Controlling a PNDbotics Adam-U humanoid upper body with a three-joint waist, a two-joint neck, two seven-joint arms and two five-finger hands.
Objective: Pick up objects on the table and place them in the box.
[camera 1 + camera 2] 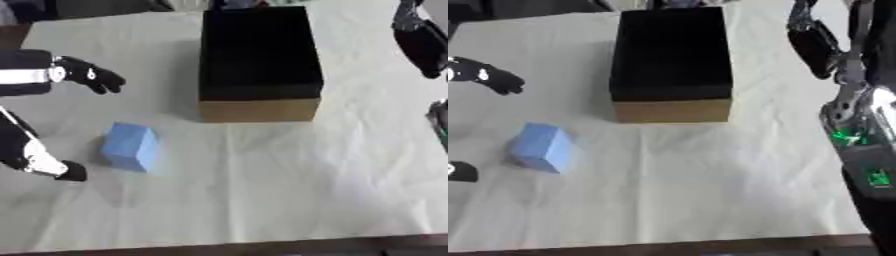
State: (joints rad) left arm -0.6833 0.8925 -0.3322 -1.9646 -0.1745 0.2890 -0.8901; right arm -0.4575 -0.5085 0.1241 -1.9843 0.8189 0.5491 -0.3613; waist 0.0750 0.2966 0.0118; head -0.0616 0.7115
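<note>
Blue and soft-edged, the small block (131, 146) is the only loose thing I can see on the white paper-covered desk (289, 180), lying near the desk's left edge, toward the front. The tall cardboard box with its dark open interior (260, 60) stands at the back middle of the desk, well apart from the block and with its plain brown side facing me.

My left hand (94, 75) hangs above the left edge, to the left of the block, fingers and thumb spread wide, holding nothing. My right hand (420, 42) sits up at the back right corner, beside the box; I cannot tell how its fingers stand.

I judge that the block has yet to be picked up. The left hand is the nearer one, so I would use it. To do this well, I should bring the hand to the right and down over the block, keep the fingers and thumb wide enough to pass both sides, and close across its flat faces rather than a corner, since it lies turned at an angle. Then I should lift clear of the paper before swinging toward the box, and rise above the box's rim so the block does not clip it.
</note>
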